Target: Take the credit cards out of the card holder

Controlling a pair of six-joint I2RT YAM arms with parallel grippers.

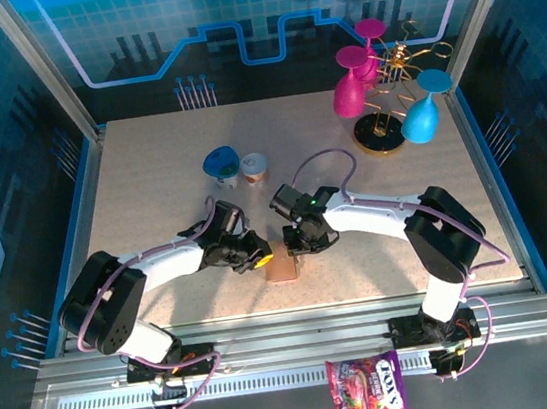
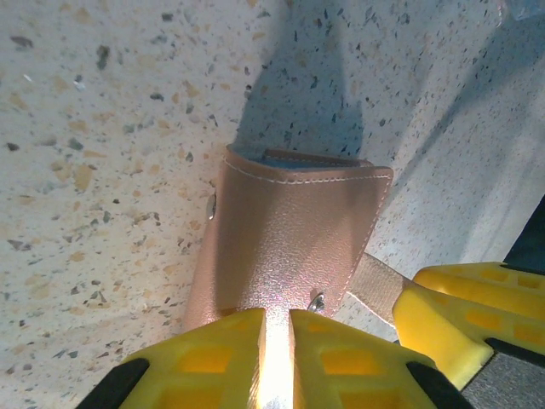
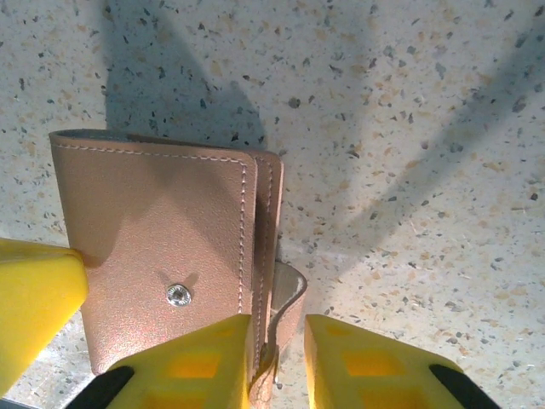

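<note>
On speckled tabletop (image 1: 149,180): card holder (image 1: 282,267); blue walls (image 1: 228,9) around, possibly glass.

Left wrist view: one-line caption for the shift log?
Left gripper pinches an edge of the folded brown card holder on the speckled table.

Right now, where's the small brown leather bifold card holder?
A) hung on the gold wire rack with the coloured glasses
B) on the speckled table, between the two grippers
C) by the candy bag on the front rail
B: the brown leather card holder lies on the speckled table between the left gripper, which pinches its edge, and the right gripper.
</note>
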